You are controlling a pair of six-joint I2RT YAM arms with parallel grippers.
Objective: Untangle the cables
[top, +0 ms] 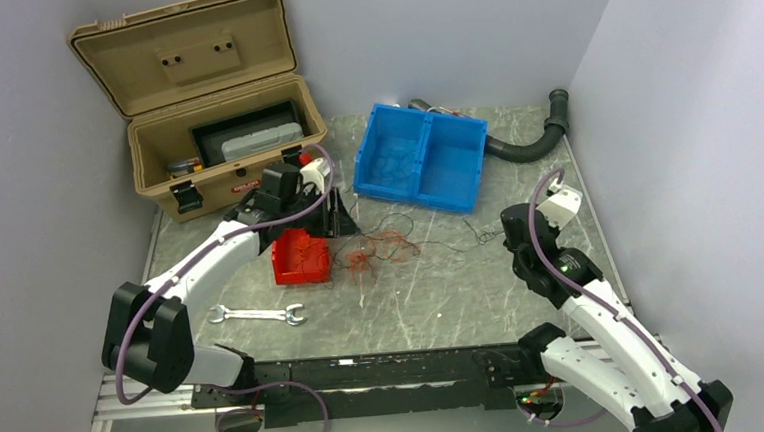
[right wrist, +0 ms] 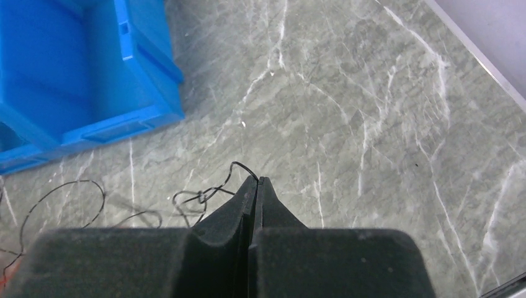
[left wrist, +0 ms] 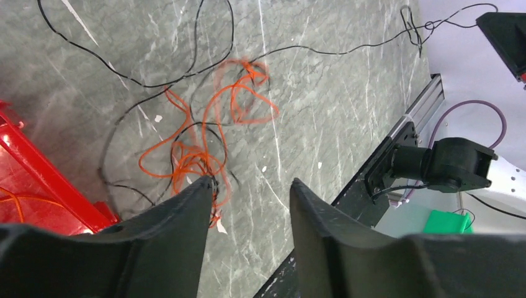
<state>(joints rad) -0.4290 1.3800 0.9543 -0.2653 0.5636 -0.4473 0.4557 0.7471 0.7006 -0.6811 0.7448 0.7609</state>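
The cables (top: 372, 249) lie in a loose tangle of orange-red and black strands on the marble table, just right of a red bin (top: 300, 258). In the left wrist view the orange loops (left wrist: 205, 146) spread ahead of my left gripper (left wrist: 251, 181), which is open; some strands appear beside its left fingertip (left wrist: 205, 186), well below it. A thin black cable (left wrist: 347, 48) runs from the tangle toward the right arm, with a small knot (right wrist: 197, 197) on the way. My right gripper (right wrist: 256, 180) is shut, the black cable's end (right wrist: 243, 166) pinched at its tip.
A blue two-compartment bin (top: 420, 159) stands behind the tangle, and an open tan toolbox (top: 212, 116) at the back left. A wrench (top: 256, 314) lies near the front left. A black ribbed hose (top: 529, 147) curls at the back right. An orange strand (left wrist: 15, 200) lies in the red bin.
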